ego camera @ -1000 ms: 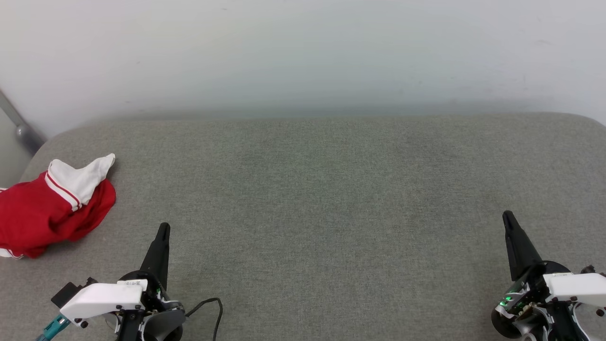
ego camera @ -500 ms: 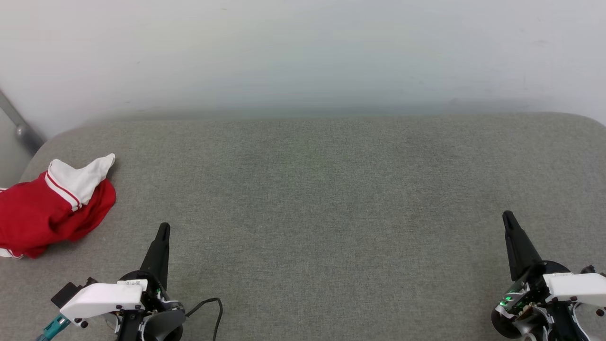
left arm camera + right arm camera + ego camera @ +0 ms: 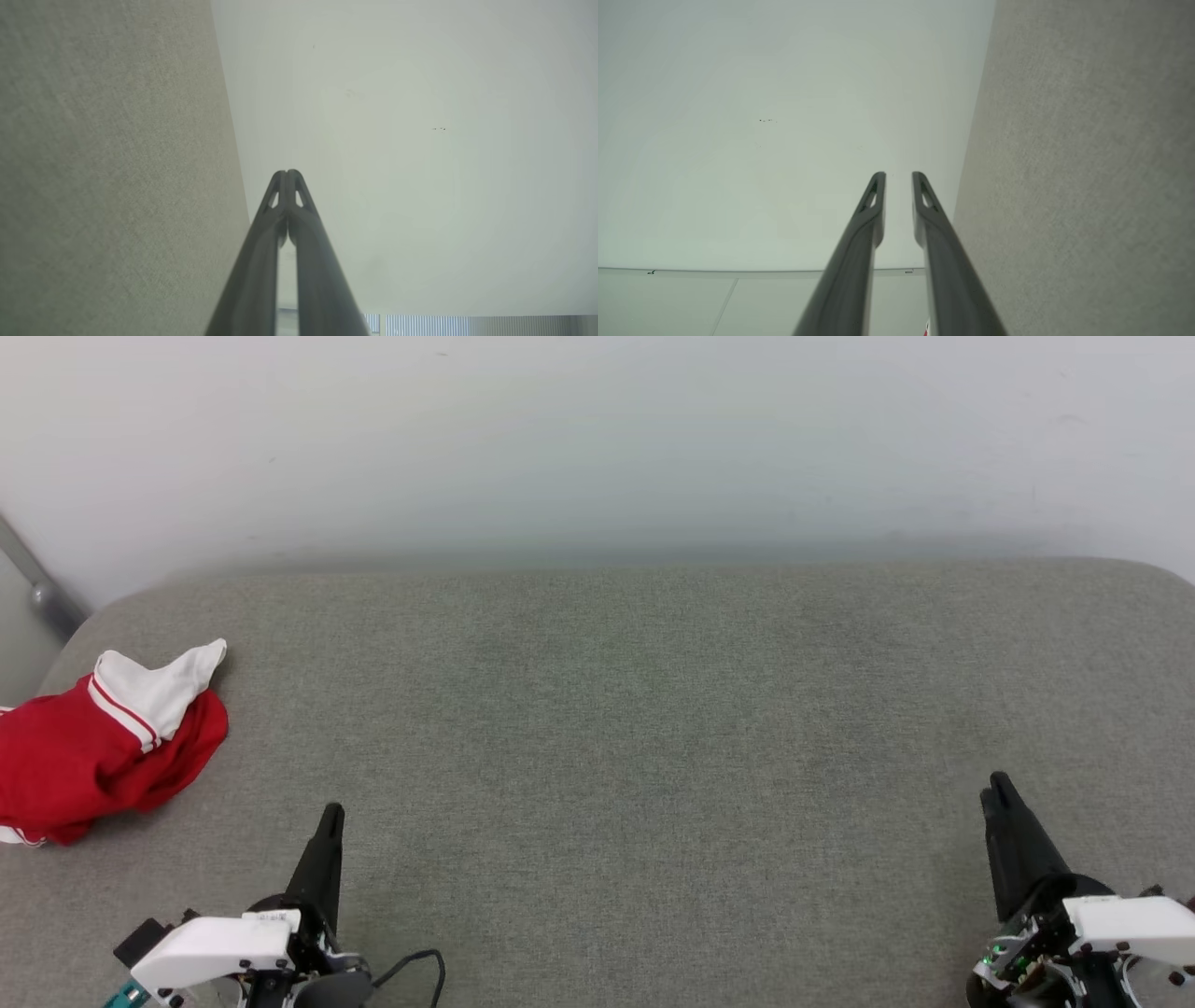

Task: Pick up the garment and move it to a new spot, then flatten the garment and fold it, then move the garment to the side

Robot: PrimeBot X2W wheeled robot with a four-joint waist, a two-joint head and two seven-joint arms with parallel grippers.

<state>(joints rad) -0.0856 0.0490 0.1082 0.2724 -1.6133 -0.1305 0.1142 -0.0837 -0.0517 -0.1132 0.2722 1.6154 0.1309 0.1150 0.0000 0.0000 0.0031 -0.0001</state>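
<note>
Two grippers sit low in the head view, both pointing up over a grey fabric-covered tabletop (image 3: pixel 635 728), and neither one holds anything. The left gripper (image 3: pixel 330 816) is at the lower left with its dark fingers pressed together; in the left wrist view the left gripper (image 3: pixel 286 174) has its tips meeting, with only a thin slit further down. The right gripper (image 3: pixel 999 786) is at the lower right. In the right wrist view the right gripper (image 3: pixel 899 175) has its two fingers parted by a narrow, clear gap, so it stands slightly open.

The garment (image 3: pixel 89 761) lies crumpled in a heap at the far left edge of the tabletop, partly cut off by the edge of the head view. It is mostly red, with a white sleeve (image 3: pixel 159 683) on top, set off by a red-and-white striped seam. It is apart from the left gripper, up and to the left of it, and well apart from the right gripper. No lettering can be made out on it.

A pale wall (image 3: pixel 597 448) rises behind the tabletop, and a thin black cable (image 3: pixel 415 961) curls beside the left wrist.
</note>
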